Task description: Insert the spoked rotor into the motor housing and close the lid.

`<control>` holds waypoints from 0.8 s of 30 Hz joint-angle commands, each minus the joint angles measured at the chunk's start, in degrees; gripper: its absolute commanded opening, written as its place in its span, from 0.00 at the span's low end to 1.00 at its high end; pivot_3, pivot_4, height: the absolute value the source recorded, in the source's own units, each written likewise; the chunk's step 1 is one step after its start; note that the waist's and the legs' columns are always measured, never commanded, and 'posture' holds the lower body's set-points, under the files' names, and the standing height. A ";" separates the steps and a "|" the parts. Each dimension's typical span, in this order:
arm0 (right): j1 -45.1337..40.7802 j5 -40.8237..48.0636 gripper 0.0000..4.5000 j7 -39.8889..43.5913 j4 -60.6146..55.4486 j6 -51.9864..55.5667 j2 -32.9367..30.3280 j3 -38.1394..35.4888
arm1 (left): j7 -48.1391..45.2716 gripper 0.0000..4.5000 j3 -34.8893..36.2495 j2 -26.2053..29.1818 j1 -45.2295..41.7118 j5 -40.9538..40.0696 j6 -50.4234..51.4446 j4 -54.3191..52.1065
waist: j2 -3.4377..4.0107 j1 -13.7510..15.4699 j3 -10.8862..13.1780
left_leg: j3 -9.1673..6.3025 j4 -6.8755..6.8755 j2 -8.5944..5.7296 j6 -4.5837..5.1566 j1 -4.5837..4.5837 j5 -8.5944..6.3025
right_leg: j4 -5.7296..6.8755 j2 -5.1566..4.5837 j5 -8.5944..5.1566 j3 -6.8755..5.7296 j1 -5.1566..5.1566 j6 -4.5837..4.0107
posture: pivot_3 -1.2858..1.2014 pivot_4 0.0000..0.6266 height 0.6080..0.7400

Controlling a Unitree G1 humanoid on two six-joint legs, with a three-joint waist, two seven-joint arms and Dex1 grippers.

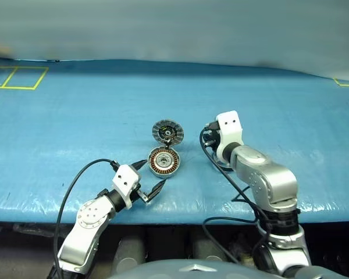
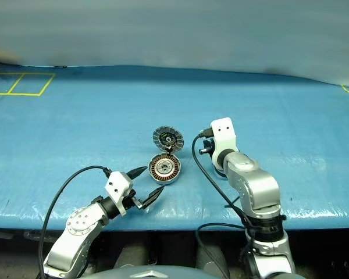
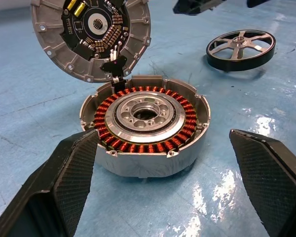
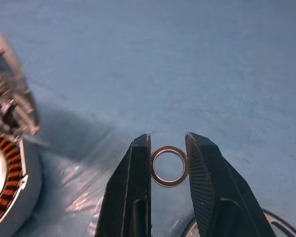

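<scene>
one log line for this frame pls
left claw: open, flanking grey copper-wound motor housing | right claw: shut on small silvery ring | ribbed grey lid: open | spoked rotor: on table

The motor housing (image 3: 147,129) sits open on the blue bench, copper windings ringing a silvery centre. Its lid (image 3: 91,35) stands tilted up at the far edge, ribbed circuit side showing. The spoked rotor (image 3: 240,49) lies flat just off to the side, dark-rimmed with silvery spokes.
</scene>
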 commanded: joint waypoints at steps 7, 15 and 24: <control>2.87 4.98 0.15 10.33 -6.85 -8.00 -2.87 8.75 | 0.11 1.00 1.03 -1.07 -0.41 -1.04 -6.08 0.75 | -0.05 0.08 0.02 | -0.05 0.07 0.06 -0.01 0.04 0.01 | -0.01 0.08 -0.04 -0.01 0.03 -0.06 | 0.52 0.24 1.00; 1.37 -2.05 0.15 8.64 2.09 -18.34 1.70 19.44 | 0.57 1.00 0.87 -1.61 1.50 -0.49 -8.24 1.75 | -0.12 0.37 0.01 | -0.05 0.12 0.01 0.02 0.02 0.01 | -0.07 0.03 0.00 -0.02 0.03 0.01 | 0.52 0.24 1.00; 0.12 -6.45 0.15 7.06 8.63 -22.48 5.33 20.29 | 0.24 1.00 0.96 -1.46 3.18 -0.37 -8.90 1.64 | -0.12 0.48 0.01 | -0.10 0.23 0.02 0.04 0.07 0.01 | -0.07 0.02 0.00 -0.11 -0.05 0.00 | 0.52 0.24 1.00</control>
